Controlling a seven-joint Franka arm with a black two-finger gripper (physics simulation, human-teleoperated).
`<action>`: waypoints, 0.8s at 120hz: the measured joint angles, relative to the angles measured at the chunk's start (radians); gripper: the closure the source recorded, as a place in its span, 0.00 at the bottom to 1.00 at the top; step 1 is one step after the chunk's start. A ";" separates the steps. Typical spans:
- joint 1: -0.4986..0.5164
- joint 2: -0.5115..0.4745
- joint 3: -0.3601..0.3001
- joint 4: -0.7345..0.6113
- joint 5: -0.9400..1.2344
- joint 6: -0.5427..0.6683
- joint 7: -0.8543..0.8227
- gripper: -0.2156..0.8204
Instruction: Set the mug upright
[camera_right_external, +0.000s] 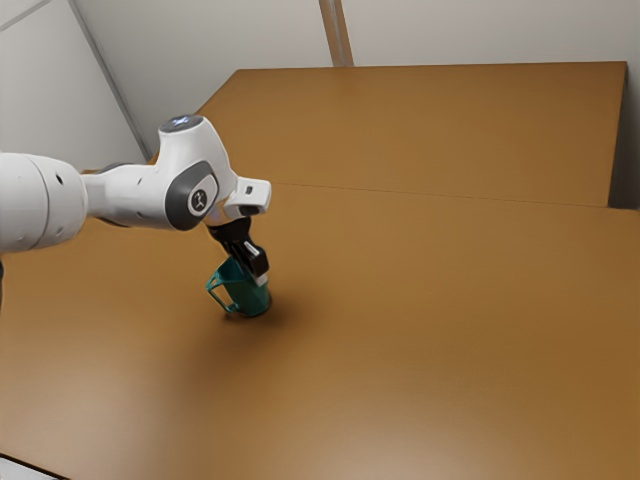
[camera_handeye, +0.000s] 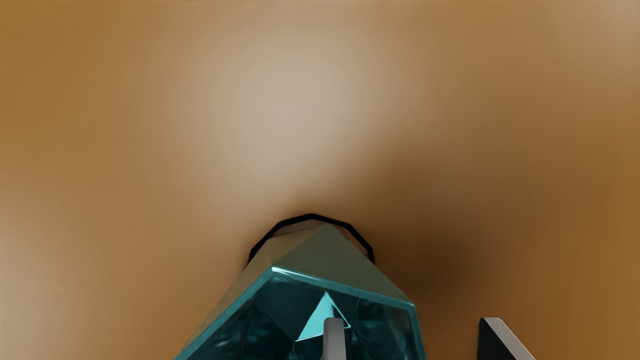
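Note:
The teal mug (camera_right_external: 240, 294) is on the table with its base low and its mouth up toward my hand; whether it rests quite flat I cannot tell. Its handle points to the exterior view's left. My gripper (camera_right_external: 260, 281) reaches down at the mug's rim. Seen from the wrist, the mug (camera_handeye: 345, 262) has its mouth facing the camera, and the gripper (camera_handeye: 418, 340) stands open, one finger over or inside the mouth and the other outside, with the mug's wall between them and a gap beside the outer finger.
The brown wooden table (camera_right_external: 430, 330) spreads out around the mug, with a thin seam running across its far part. Pale walls (camera_right_external: 480, 30) rise behind it. A white-and-dark edge (camera_right_external: 25, 470) shows at the exterior view's lower left corner.

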 joint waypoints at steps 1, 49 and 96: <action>0.000 -0.001 -0.001 0.000 0.000 0.000 0.000 0.59; -0.004 -0.038 -0.025 0.145 -0.022 -0.087 -0.018 0.37; 0.008 -0.003 -0.014 0.372 -0.024 -0.370 -0.097 0.23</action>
